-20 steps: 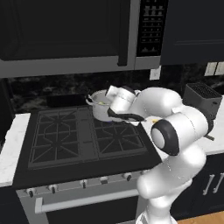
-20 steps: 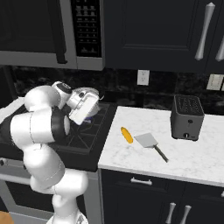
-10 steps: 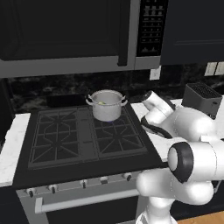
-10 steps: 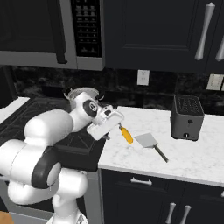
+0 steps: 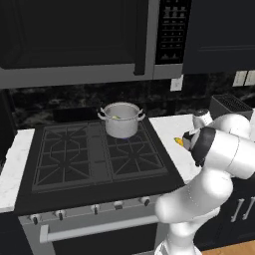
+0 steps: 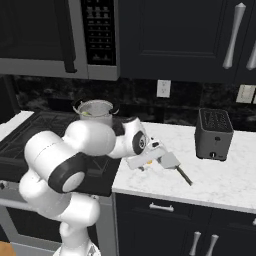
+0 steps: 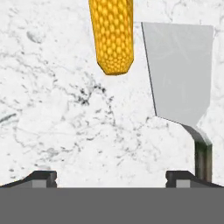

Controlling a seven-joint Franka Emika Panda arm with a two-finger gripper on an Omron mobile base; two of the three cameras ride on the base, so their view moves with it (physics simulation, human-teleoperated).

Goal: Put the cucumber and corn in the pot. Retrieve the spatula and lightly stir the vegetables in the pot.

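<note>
Wide-open, empty two-finger gripper (image 7: 111, 177) hovers over white marble; yellow corn cob (image 7: 111, 33) lies ahead between the fingers, lengthwise away from them.

From behind-left and behind-right we look forward and down; both base views share the pot (image 5: 121, 119) and marble surface (image 6: 220, 172). Our hand view hangs close above the corn (image 7: 111, 33) and spatula (image 7: 181, 78).

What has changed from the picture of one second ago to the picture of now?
The arm swung from over the pot on the stove across to the counter. The open, empty gripper now hangs over the corn and the spatula. Pot, corn, spatula and toaster stayed in place.
</note>
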